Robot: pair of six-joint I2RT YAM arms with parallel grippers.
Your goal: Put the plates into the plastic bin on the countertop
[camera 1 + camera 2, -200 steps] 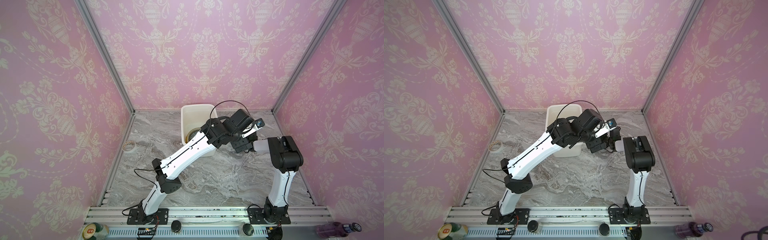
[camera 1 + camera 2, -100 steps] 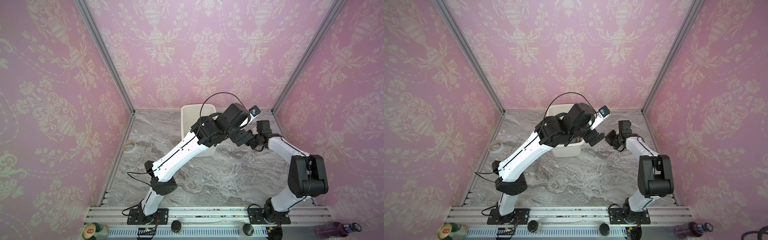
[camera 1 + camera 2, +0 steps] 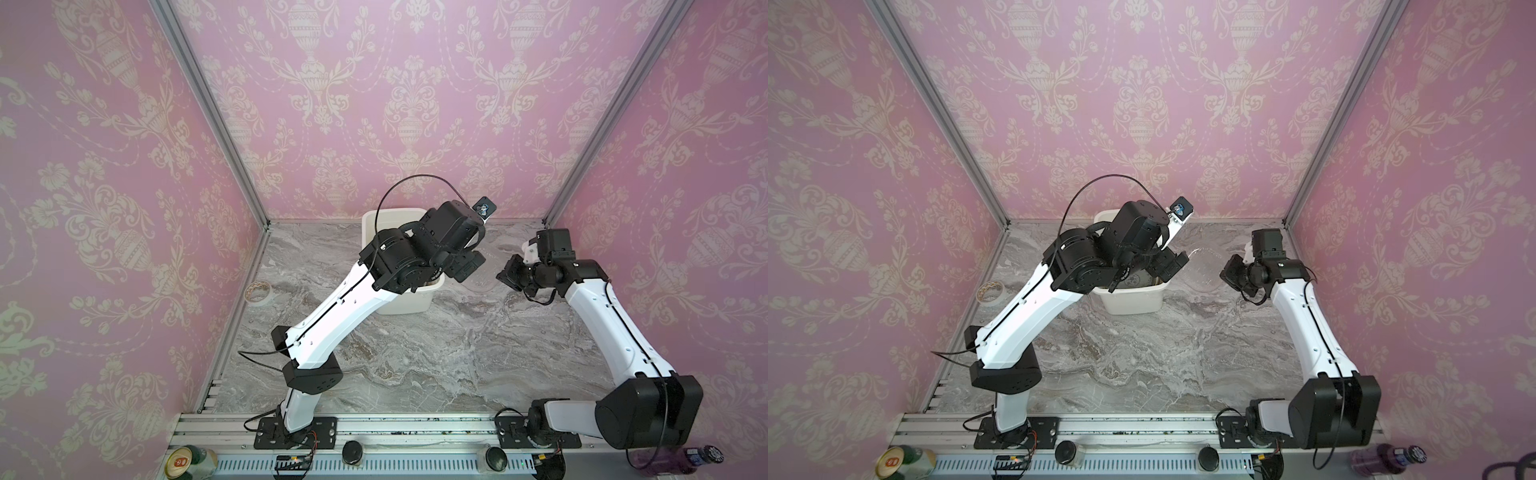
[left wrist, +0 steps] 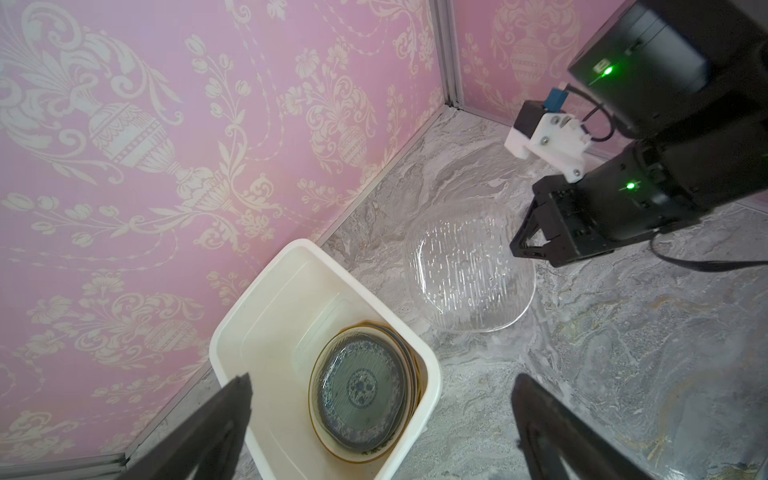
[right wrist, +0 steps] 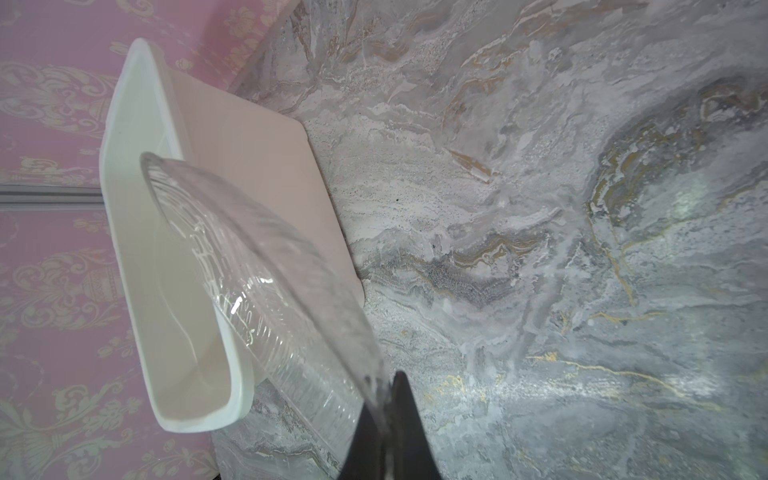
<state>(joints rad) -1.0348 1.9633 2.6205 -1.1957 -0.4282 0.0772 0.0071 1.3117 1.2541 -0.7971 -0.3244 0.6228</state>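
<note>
The white plastic bin (image 3: 405,307) (image 3: 1129,301) stands on the marble countertop (image 3: 436,353) near the back wall. Inside it, a blue-patterned plate (image 4: 361,386) leans on top of other stacked plates. My right gripper (image 3: 505,276) (image 4: 519,245) (image 5: 384,386) is shut on the rim of a clear glass plate (image 4: 469,266) (image 5: 257,266) (image 3: 1202,266). It holds the plate tilted in the air just right of the bin's rim (image 4: 432,374). My left gripper (image 3: 465,266) (image 4: 382,378) hangs open above the bin, with nothing between its fingers.
A roll of tape (image 3: 257,292) lies by the left wall. A can (image 3: 183,461) and a purple bottle (image 3: 681,457) lie past the front rail. Pink walls close in the left, back and right sides.
The right arm has unfolded, its elbow swinging down to the front right, while its gripper stays by the bin with the glass plate. The left arm has lifted and drawn back over the bin.
</note>
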